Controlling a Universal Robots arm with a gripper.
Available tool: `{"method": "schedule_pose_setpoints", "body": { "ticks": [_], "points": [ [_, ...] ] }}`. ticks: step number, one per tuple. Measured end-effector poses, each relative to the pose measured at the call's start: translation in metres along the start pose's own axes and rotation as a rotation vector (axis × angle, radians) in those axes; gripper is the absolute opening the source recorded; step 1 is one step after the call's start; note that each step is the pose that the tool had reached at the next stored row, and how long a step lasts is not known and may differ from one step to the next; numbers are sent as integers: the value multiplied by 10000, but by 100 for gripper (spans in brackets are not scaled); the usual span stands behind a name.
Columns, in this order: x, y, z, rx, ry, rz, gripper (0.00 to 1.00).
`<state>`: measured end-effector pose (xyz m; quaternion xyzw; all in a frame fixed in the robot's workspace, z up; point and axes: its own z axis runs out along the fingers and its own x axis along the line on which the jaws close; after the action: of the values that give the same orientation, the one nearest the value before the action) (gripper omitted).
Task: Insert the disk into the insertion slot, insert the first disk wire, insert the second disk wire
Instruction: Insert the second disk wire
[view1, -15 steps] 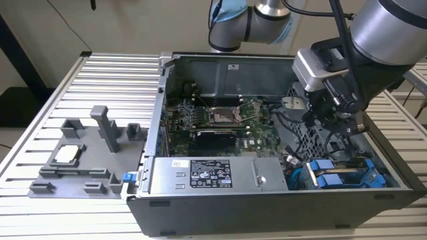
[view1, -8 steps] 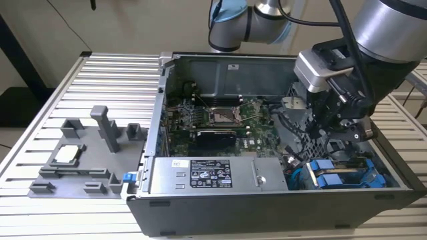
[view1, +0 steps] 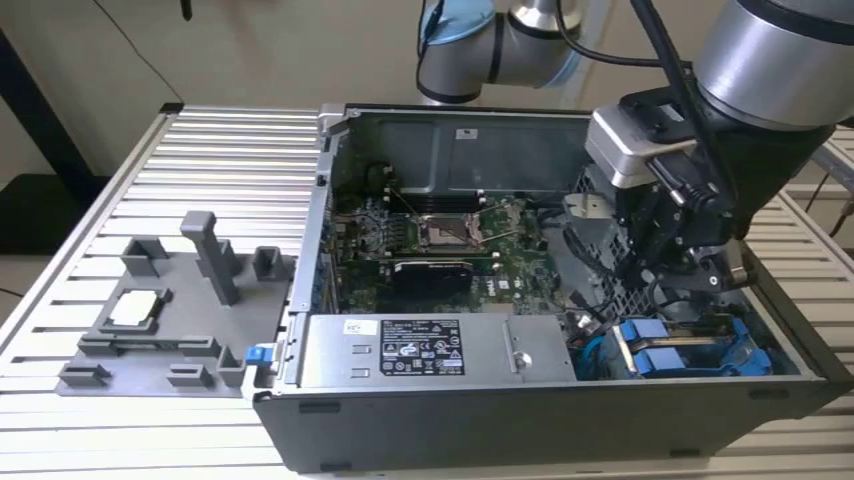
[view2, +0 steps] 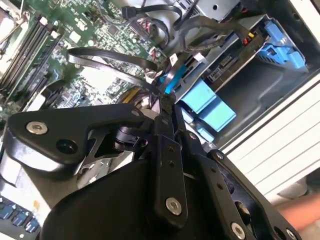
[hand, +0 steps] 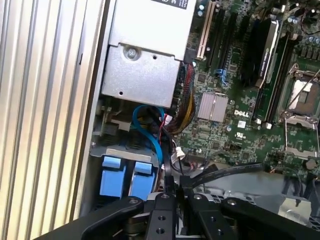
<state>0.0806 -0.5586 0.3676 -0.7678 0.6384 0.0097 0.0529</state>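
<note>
The disk (view1: 663, 346) sits down in the insertion slot (view1: 755, 352) at the near corner of the open computer case, on the exterior view's right. Its blue end handle shows in both wrist views (view2: 207, 103) (hand: 126, 178). My gripper (view1: 702, 285) hangs inside the case just above and behind the drive bay. Its fingers (view2: 161, 111) (hand: 170, 186) are pressed together on the end of a black disk wire (view2: 170, 81) (hand: 155, 141). A blue wire loops away towards the power-supply end of the case. Black cables (view2: 115, 56) lie beside it over the motherboard.
A grey labelled power-supply box (view1: 420, 350) fills the case front beside the bay. The motherboard (view1: 427, 240) lies behind it. A grey fixture block (view1: 174, 320) stands on the slatted table (view1: 200, 150) at the exterior view's left. A person's hand (view2: 300, 216) shows outside the case.
</note>
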Motion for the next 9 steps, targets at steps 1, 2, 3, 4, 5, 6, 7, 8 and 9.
{"method": "schedule_pose_setpoints", "body": {
  "ticks": [1,2,3,4,5,6,7,8,9],
  "points": [
    [0,-2,6,8,9,108,16],
    [2,-9,10,14,14,184,16],
    [5,-21,12,18,16,230,16],
    [9,-38,13,20,18,251,16],
    [12,-57,16,22,17,267,16],
    [16,-81,17,20,18,273,16],
    [23,-107,18,11,17,274,16],
    [30,-134,20,1,14,275,16],
    [37,-160,20,-11,13,276,16]
  ]
}}
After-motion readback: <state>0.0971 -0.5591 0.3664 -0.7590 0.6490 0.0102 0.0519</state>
